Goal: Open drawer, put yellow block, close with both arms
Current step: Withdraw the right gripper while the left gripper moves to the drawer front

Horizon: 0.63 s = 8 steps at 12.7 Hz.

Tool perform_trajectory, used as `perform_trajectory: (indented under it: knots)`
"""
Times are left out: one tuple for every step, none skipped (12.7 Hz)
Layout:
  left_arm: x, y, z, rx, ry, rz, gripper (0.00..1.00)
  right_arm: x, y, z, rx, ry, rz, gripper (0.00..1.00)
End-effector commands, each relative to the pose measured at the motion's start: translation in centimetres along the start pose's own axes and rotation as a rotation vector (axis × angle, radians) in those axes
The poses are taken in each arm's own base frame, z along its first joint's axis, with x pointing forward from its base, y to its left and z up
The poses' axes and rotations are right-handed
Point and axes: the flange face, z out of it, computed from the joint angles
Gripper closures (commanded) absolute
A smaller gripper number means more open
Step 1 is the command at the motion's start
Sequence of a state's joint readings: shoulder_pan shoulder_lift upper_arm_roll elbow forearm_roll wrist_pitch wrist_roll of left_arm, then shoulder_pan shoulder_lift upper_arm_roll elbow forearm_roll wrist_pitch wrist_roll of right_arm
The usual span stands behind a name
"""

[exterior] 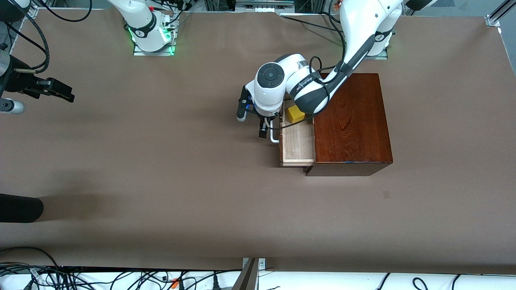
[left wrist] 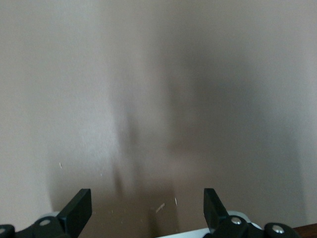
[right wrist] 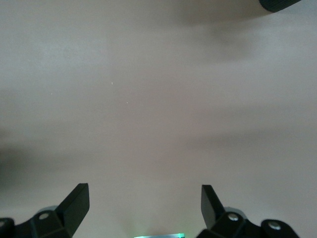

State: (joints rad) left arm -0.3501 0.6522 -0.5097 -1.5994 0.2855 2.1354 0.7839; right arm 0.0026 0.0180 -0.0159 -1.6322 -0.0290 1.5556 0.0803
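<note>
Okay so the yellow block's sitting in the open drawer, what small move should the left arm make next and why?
Probably ease the left gripper against the drawer front and start pushing it into the wooden box. The yellow block already lies in the drawer, which stands pulled out, and the gripper is open right beside the white handle. The right gripper waits open at its own end of the table.

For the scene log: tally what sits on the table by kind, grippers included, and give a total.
Wooden box with its open drawer: 1
Yellow block, in the drawer: 1
Grippers: 2, the left gripper beside the drawer handle, the right gripper waiting at the right arm's end, both open
Total: 4
</note>
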Motion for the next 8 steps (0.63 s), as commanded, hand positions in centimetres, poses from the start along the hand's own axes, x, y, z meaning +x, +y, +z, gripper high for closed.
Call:
perform_trajectory:
  knots:
    - [-3.0,-1.3,-1.1,-0.012,-0.071,-0.013,0.00,0.0,0.1,-0.7,-0.013,0.008,-0.013,0.00]
    - [-4.1,-1.9,-1.3,-0.017,-0.072,-0.034,0.00,0.0,0.1,-0.8,-0.011,0.010,-0.013,0.00]
    - [-5.2,-2.6,-1.4,-0.018,-0.072,-0.054,0.00,0.0,0.1,-0.8,-0.011,0.010,-0.013,0.00]
    - [-6.2,-3.1,-1.4,-0.020,-0.071,-0.071,0.00,0.0,0.1,-0.8,-0.010,0.012,-0.015,0.00]
    - [-6.6,-3.3,-1.4,-0.021,-0.072,-0.077,0.00,0.0,0.1,-0.9,-0.009,0.019,-0.028,0.00]
    - [-7.4,-3.7,-1.7,-0.019,-0.072,-0.086,0.00,0.1,0.1,-0.8,-0.009,0.023,-0.035,0.00]
    - [-7.6,-3.6,-2.1,-0.026,-0.083,-0.090,0.00,0.2,0.1,-0.7,-0.009,0.022,-0.036,0.00]
    - [-7.8,-3.6,-2.3,-0.036,-0.094,-0.091,0.00,0.0,0.1,-0.8,-0.010,0.017,-0.035,0.00]
